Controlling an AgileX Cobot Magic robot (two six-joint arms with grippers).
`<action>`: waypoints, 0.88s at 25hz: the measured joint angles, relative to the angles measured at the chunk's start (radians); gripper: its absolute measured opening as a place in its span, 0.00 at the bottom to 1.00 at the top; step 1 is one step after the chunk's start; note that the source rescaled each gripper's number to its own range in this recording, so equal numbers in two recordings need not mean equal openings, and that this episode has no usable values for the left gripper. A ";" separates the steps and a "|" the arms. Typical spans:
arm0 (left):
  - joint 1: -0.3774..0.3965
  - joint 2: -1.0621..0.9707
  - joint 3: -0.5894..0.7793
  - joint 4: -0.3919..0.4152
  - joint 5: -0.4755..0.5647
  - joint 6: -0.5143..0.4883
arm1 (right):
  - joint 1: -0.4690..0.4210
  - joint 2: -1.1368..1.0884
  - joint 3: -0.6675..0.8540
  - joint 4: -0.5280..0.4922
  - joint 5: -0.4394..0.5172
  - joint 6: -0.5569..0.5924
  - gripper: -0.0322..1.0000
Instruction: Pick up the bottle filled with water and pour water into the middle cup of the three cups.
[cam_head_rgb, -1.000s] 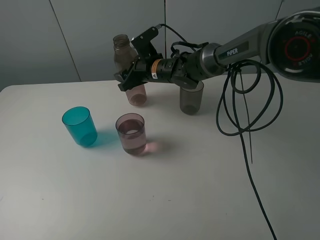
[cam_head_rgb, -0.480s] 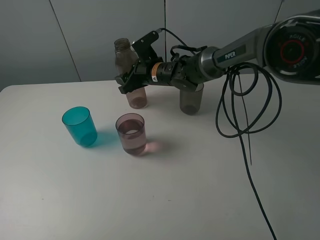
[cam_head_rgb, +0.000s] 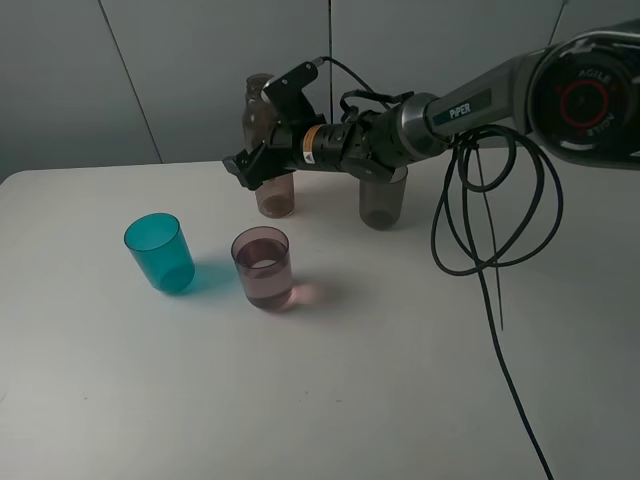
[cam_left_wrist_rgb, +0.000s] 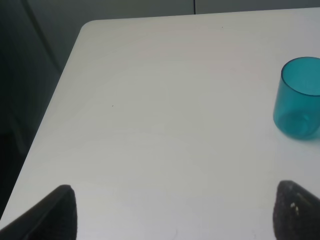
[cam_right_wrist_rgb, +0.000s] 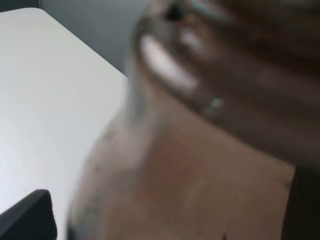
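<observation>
Altogether three cups, one bottle; right gripper spread around it; left gripper parted

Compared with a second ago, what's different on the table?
The right end effector has spread its fingers around the bottle, which now stands slightly further right, its base on the table. The teal cup, middle cup and grey cup stayed put.

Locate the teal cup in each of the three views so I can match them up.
Exterior high: teal cup stands left of centre on the white table, left of the pinkish-mauve cup.
Left wrist: at the right edge, on the same table.
Right wrist: not in view; the blurred bottle fills it.
Shared landmark: the white table.
</observation>
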 joint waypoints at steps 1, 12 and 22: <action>0.000 0.000 0.000 0.000 0.000 0.000 | 0.000 0.000 0.000 0.000 0.007 0.002 0.99; 0.000 0.000 0.000 0.000 0.000 0.000 | 0.002 -0.091 0.036 -0.002 0.151 0.049 0.99; 0.000 0.000 0.000 0.000 0.000 0.000 | 0.016 -0.200 0.155 -0.002 0.227 0.049 0.99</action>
